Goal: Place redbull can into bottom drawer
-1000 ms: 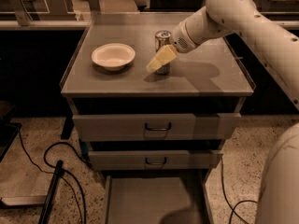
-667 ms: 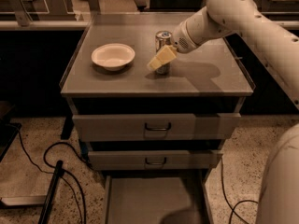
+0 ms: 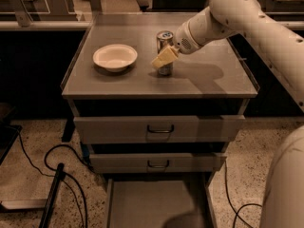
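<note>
Still, end effector (image 3: 163,60) at redbull can (image 3: 164,38), seemingly unmoved

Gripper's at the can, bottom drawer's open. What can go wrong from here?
1. The redbull can is slim and upright with the gripper at its side; off-centre contact may tip it toward the nearby bowl.
2. The bottom drawer sits open well below the cabinet top; carrying down past the top's front edge and two closed upper drawers, the can might clip or drop.

A lab-like workroom: grey metal drawer cabinet (image 3: 209,82), speckled floor (image 3: 33,133) with loose cables (image 3: 66,146), the gripper (image 3: 164,59) over its top.
</note>
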You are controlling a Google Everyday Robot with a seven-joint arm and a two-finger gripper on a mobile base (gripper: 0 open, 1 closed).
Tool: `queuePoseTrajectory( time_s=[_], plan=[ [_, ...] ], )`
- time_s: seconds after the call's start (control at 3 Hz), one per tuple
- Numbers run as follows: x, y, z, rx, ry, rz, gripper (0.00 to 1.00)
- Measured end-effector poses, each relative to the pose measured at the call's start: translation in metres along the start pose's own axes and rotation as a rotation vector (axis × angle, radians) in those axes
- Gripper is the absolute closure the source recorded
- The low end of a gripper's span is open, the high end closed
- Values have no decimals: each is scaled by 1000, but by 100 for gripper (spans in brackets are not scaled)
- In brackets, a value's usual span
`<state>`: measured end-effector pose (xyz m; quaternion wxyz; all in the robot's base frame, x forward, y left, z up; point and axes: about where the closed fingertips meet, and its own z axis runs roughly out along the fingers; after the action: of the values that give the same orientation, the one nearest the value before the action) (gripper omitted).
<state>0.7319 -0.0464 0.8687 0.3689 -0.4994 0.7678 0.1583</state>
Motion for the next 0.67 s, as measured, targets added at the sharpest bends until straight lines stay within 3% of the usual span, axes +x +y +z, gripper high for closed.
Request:
queuePoseTrajectory(
  time_s=[0.33,0.67],
  plan=[
    [0,0,0,0,0,0,88],
    [-1,2,1,-7,4,2,100]
  ],
)
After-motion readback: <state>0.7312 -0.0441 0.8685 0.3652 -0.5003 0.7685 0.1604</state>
